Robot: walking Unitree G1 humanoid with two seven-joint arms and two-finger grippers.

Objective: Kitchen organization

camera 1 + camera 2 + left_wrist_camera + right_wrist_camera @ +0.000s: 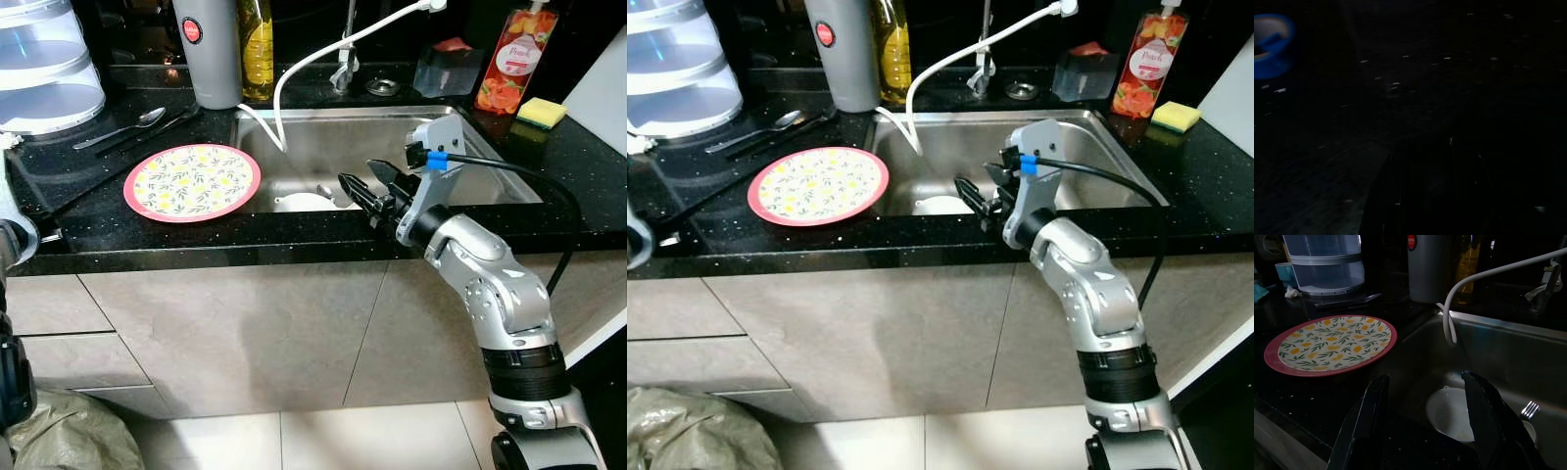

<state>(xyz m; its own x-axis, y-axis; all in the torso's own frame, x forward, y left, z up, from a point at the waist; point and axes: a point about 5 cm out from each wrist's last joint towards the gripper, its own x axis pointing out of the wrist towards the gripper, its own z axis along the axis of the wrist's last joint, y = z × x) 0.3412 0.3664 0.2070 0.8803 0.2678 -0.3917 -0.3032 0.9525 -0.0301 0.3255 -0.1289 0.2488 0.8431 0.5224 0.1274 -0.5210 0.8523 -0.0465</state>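
Note:
A red-rimmed plate (192,182) with a yellow and green flower pattern lies on the black counter, left of the steel sink (470,157). My right gripper (364,186) hovers open over the sink's front edge, fingers pointing toward the plate, nothing between them. In the right wrist view the plate (1332,343) lies ahead to one side, and a white bowl (1452,413) and a fork (1529,409) lie in the sink bottom beyond the fingers (1369,411). My left arm (15,245) hangs at the left edge.
A spoon (122,129) lies behind the plate. A grey canister (208,49), an oil bottle (257,44), a white hose (313,61), a red soap bottle (514,59) and a yellow sponge (542,113) stand around the sink. Clear stacked containers (44,64) sit far left.

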